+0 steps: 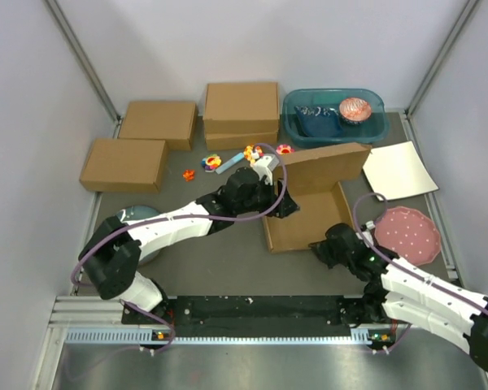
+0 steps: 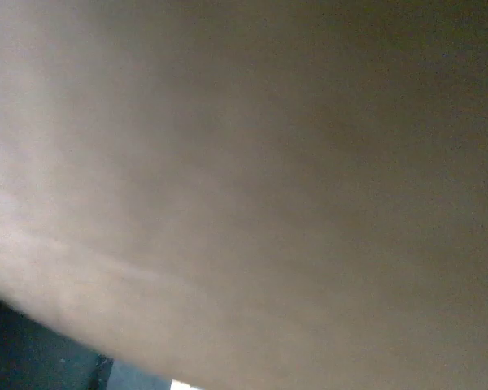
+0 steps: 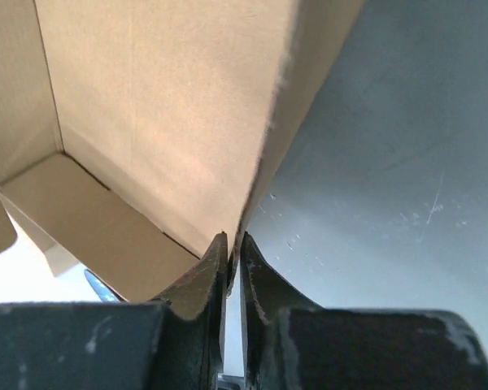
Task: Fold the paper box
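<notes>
Where the grey table [image 1: 220,264] sits between white walls [image 1: 24,122], the paper box [image 1: 305,223] lies mid-table, lid upright. The right gripper [image 3: 230,241] pinches its thin near wall. Blurred cardboard fills the left wrist view; the left gripper [image 1: 281,205] is at the box's left side, and its jaws stand part open.
</notes>
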You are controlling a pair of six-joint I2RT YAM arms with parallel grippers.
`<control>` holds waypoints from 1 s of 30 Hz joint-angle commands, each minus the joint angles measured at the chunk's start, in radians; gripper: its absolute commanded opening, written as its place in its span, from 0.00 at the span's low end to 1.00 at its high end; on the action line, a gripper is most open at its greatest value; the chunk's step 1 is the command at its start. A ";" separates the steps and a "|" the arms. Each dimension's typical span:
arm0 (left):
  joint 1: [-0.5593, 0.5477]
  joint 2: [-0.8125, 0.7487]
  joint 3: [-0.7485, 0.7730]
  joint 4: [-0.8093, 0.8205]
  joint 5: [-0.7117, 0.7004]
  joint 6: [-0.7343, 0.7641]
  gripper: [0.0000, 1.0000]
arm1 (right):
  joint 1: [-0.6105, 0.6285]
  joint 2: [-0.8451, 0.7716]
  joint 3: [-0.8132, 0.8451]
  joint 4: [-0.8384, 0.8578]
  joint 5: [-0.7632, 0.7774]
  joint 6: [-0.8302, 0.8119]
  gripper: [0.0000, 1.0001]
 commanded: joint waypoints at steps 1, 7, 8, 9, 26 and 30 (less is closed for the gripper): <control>0.034 0.022 0.077 -0.029 -0.014 -0.005 0.64 | 0.084 -0.022 0.002 -0.031 -0.023 -0.081 0.18; 0.100 0.028 0.106 -0.077 -0.002 0.008 0.66 | 0.110 -0.079 0.100 -0.171 0.019 -0.235 0.48; 0.106 0.028 0.111 -0.079 0.000 0.006 0.66 | 0.113 -0.088 0.117 -0.198 0.028 -0.262 0.50; 0.112 0.031 0.115 -0.080 0.010 0.006 0.65 | 0.115 -0.090 0.158 -0.221 0.036 -0.283 0.51; 0.116 0.054 0.177 -0.110 0.076 0.000 0.66 | 0.145 0.011 0.456 -0.344 0.175 -0.756 0.56; 0.114 0.032 0.099 -0.054 0.089 -0.017 0.66 | 0.174 -0.007 0.462 -0.341 0.229 -0.786 0.56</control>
